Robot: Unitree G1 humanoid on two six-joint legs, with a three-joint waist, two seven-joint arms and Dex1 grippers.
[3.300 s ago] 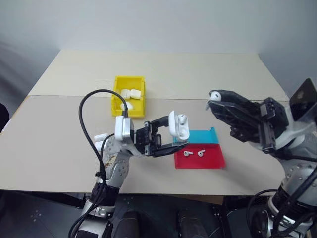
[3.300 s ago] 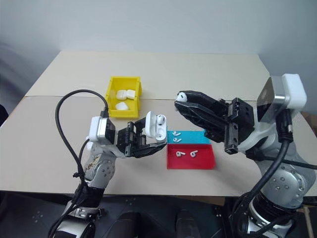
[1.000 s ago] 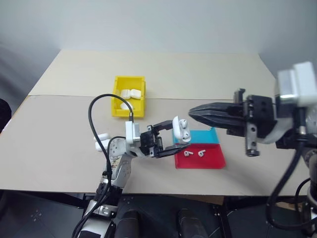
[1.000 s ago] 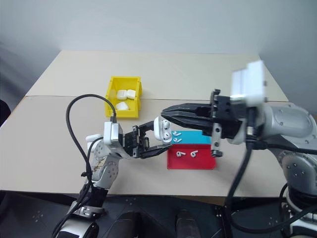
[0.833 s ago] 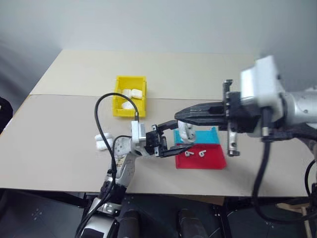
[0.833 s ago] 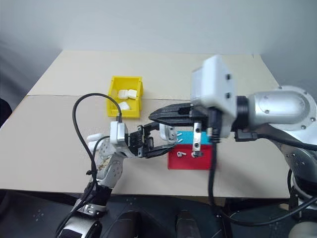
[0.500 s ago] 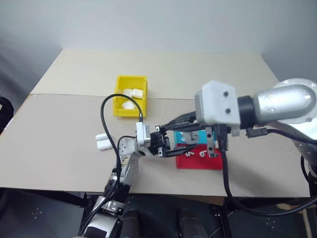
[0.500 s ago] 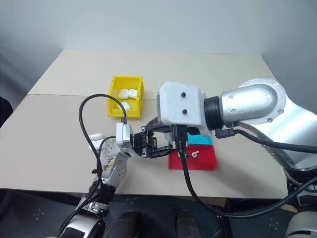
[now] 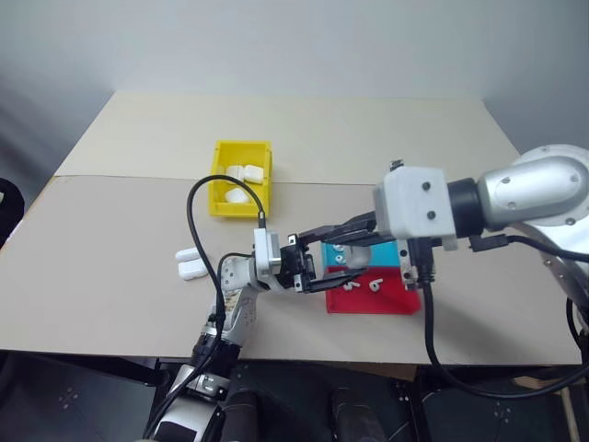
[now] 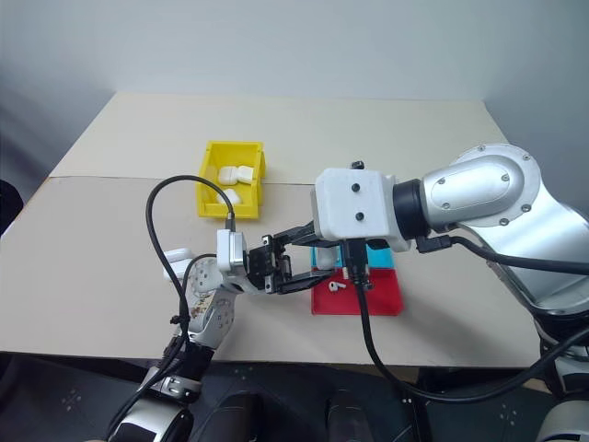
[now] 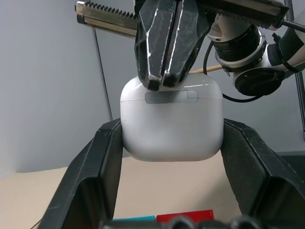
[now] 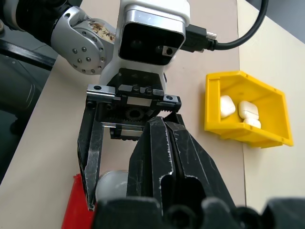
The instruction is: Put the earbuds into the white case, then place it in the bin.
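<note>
The left gripper (image 11: 171,138) clamps the white case (image 11: 171,119) between its two fingers, lid seam level across the top. The right gripper (image 11: 164,83), fingers pressed together, presses its tips on the lid from above. Beyond it, loose earbuds (image 9: 361,284) lie on a red tray (image 9: 386,299) beside a teal tray (image 9: 382,253). The bin (image 9: 241,178) sits well beyond the left gripper on the tan table (image 9: 110,258), nearer the left arm.
</note>
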